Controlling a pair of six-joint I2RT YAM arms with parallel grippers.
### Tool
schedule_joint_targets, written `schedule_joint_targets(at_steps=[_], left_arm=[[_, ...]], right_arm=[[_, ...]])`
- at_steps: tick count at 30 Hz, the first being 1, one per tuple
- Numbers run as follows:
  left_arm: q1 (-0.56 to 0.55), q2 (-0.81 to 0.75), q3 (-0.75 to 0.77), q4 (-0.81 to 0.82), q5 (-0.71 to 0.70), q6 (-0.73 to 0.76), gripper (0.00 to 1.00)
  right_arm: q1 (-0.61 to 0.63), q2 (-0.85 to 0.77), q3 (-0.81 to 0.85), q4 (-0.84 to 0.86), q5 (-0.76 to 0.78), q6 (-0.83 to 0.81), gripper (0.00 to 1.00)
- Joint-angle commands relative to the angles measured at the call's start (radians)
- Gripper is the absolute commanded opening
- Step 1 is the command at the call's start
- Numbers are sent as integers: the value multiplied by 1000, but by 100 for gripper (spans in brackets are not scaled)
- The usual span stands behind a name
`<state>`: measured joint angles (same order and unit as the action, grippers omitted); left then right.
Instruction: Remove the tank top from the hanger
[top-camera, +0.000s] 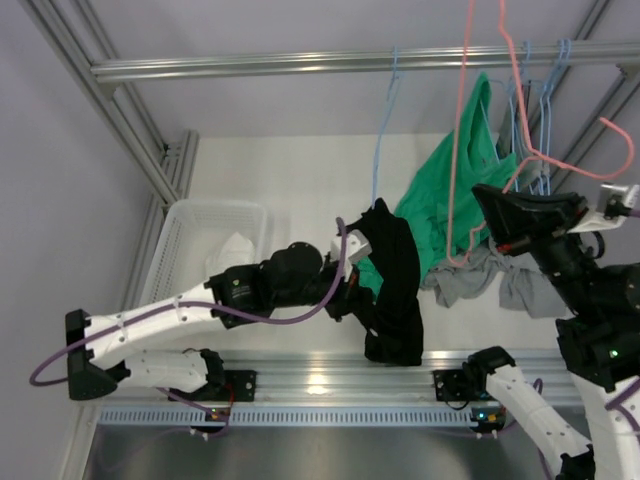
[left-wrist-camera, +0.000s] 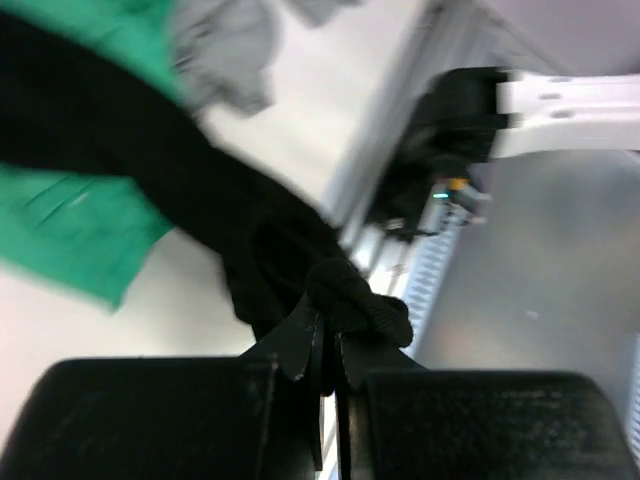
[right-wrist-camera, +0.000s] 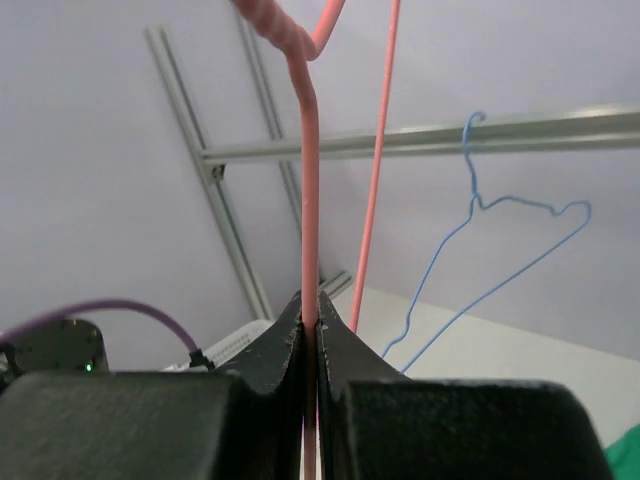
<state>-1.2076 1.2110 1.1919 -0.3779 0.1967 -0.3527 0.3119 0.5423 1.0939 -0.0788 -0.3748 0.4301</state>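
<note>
The black tank top (top-camera: 395, 280) hangs in a bunched strip from my left gripper (top-camera: 350, 280), which is shut on a fold of it (left-wrist-camera: 355, 300) above the table's near edge. In the left wrist view the cloth (left-wrist-camera: 230, 230) trails away from the left gripper (left-wrist-camera: 327, 345). The pink wire hanger (top-camera: 455, 130) is held up at the right, and my right gripper (top-camera: 600, 195) is shut on its wire (right-wrist-camera: 309, 200). In the right wrist view the right gripper (right-wrist-camera: 310, 310) has the wire running straight up from between its jaws. The tank top appears apart from the hanger.
A green garment (top-camera: 450, 200) and a grey one (top-camera: 480, 280) are at the right, behind the pink hanger. A white basket (top-camera: 190, 225) stands at the left. Blue wire hangers (top-camera: 378, 150) (top-camera: 540, 100) hang from the metal rail (top-camera: 300, 65) across the back.
</note>
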Motion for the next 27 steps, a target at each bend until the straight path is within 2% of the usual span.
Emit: schedule_joint_targets(at_steps=[1,3,6,8,9,10,11,12,14,15,20,23,27], left_arm=[[10,-175,-166,22,-402,-64,0],[10,-225,-239,22,-502,-71,0],[11,-243,-339,22,-635,-103,0],[11,-258,-382,23,-658,-123,0],[11,-266,-393,24,-681,-129,1],[11,-274,-400,22,-692,-134,7],[11,-295,-413,20,-703,-137,14],[13,-307,-416,17,-724,-138,50],[14,-339,-416,1,-752,-150,95],[17,-347,-407,-21,-764,-152,99],[20,-390,-357,-98,-824,-143,99],[20,-419,-351,-108,-841,-127,99],[22,-439,-350,-121,-846,-124,99]], right_arm=[[7,-7,208,-224,169,-98,0],[6,-16,248,-399,218,-126,0],[6,-22,276,-553,275,-157,0],[7,-22,261,-647,271,-169,0],[7,-24,250,-667,239,-171,0],[7,-19,233,-697,222,-168,0],[7,-19,227,-713,208,-168,0],[7,-18,221,-728,200,-165,0],[7,-16,204,-760,214,-162,0],[7,-16,196,-766,217,-163,0],[7,44,161,-754,217,-163,0],[7,128,184,-734,269,-182,0],[9,226,245,-623,315,-179,0]])
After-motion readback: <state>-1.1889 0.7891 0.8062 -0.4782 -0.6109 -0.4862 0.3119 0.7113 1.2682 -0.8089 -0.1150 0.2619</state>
